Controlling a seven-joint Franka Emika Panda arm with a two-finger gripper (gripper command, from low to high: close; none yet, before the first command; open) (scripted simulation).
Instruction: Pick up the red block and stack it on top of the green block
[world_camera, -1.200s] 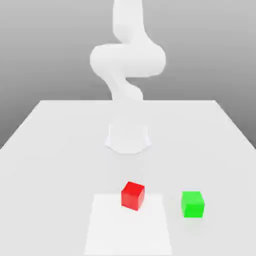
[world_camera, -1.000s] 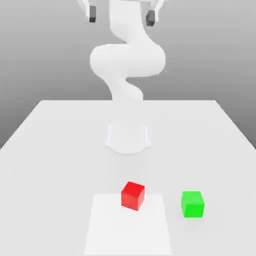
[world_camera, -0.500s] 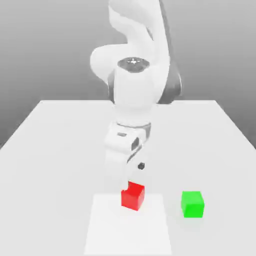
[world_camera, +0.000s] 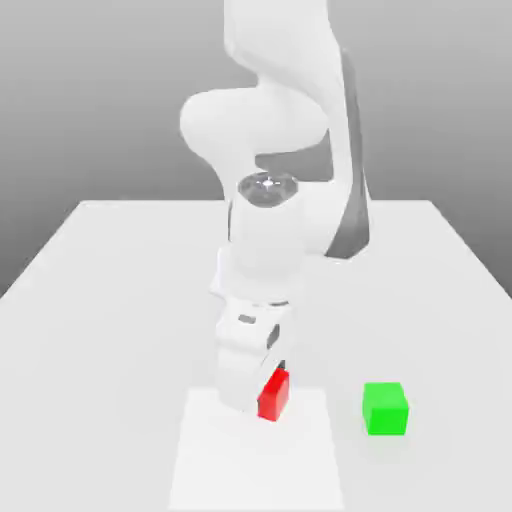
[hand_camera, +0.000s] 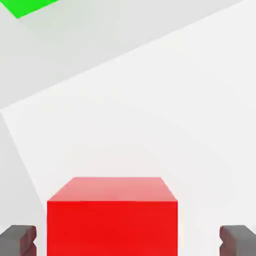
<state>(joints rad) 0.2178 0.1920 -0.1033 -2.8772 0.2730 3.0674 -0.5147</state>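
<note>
Now the gripper (hand_camera: 128, 240) straddles the red block (hand_camera: 112, 215), jaws spread wide with clear gaps either side; close evenly before lifting toward the green block (world_camera: 385, 408).

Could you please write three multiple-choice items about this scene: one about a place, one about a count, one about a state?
1. Where is the green block from the red block in the exterior view?
A. to its right
B. to its left
C. on top of it

2. How many blocks are on the table?
A. one
B. two
C. three

3. How does the gripper stand?
A. shut on the green block
B. open around the red block
C. holding the red block in the air

Answers: 1 A, green lies rightward; 2 B, one red, one green; 3 B, gaps beside both fingers.
</note>
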